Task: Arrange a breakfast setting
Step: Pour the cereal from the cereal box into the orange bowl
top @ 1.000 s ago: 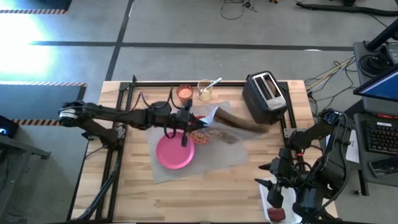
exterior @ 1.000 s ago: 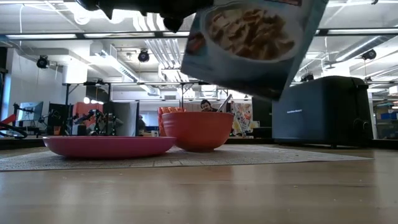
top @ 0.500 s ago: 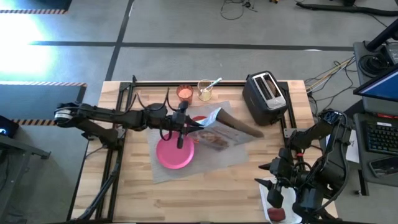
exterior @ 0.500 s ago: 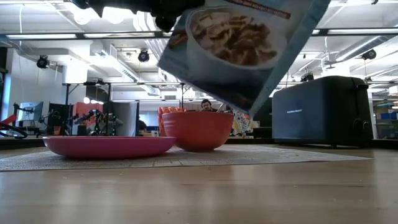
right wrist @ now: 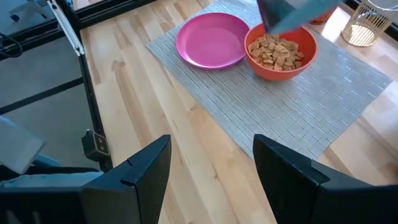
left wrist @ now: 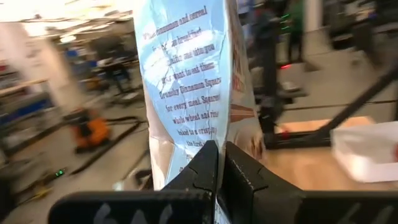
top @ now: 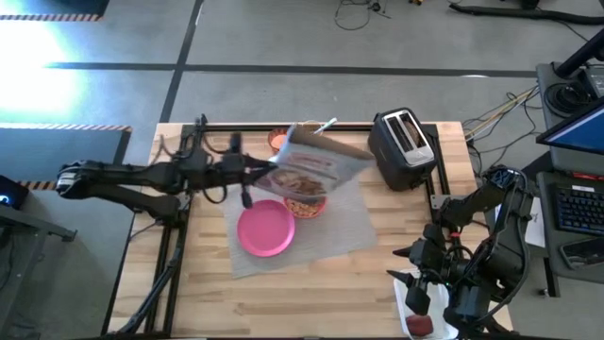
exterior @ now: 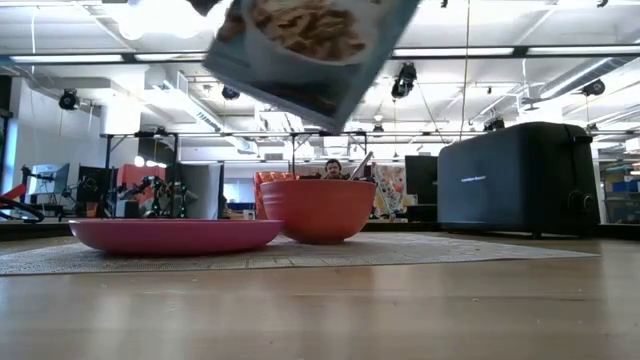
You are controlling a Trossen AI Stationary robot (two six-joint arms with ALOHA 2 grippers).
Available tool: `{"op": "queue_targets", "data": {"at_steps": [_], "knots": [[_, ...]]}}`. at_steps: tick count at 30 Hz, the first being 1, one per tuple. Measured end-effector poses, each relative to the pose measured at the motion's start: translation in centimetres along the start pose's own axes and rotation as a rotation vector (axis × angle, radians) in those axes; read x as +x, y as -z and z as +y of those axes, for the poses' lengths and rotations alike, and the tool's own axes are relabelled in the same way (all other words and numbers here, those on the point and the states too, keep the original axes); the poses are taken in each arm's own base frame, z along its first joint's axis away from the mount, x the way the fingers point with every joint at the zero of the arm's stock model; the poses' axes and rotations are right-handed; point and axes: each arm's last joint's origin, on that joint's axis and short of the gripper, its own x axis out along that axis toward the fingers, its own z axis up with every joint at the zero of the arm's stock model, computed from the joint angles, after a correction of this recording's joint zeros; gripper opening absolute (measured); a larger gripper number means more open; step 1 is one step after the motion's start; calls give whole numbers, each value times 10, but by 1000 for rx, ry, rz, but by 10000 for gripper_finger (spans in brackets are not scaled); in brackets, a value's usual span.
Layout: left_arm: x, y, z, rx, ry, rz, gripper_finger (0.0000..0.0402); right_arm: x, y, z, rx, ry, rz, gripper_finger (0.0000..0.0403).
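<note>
While your left gripper [left wrist: 216,163] is pinching the cereal box [top: 307,170] above the orange-red bowl [right wrist: 280,51], that cereal-filled bowl is sitting on the grey mat [right wrist: 292,109] touching the pink plate [right wrist: 212,40]. Your right gripper [right wrist: 211,180] is waiting spread and empty at the table's near right corner.

A pink plate [exterior: 172,235] and an orange-red bowl [exterior: 317,210] sit side by side on a grey mat [exterior: 420,250] spread over the wooden tabletop [exterior: 320,310]. A cereal box [exterior: 305,50] hangs tilted in the air above the bowl, clear of it. A black toaster [exterior: 518,180] stands toward the tabletop's right edge, beyond the mat.
</note>
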Motion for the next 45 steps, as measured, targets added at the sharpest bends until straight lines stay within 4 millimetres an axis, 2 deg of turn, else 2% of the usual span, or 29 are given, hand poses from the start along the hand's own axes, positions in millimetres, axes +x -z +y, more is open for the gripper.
{"op": "queue_targets", "data": {"at_steps": [4, 8, 16, 20, 23, 33, 45], "knots": [[-23, 5, 8, 1, -129, 34, 0, 0, 0, 0, -4, 2, 0, 215], [-39, 19, 13, -7, -274, 67, 0, 0, 0, 0, -5, 2, 0, 215], [-62, 50, 17, -50, -464, 104, 0, 0, 0, 0, -10, 3, -1, 215], [-71, 58, 18, -81, -482, 93, 0, 0, 0, 0, -32, 3, -1, 215], [-77, 63, 20, -84, -562, 94, 0, 0, 0, 0, -40, 5, -9, 215], [-90, 79, 24, -63, -762, 159, 0, 0, 0, 0, -32, 4, -8, 215], [-93, 99, 24, -45, -985, 223, 0, 0, 0, 0, -32, 4, -9, 215]]}}
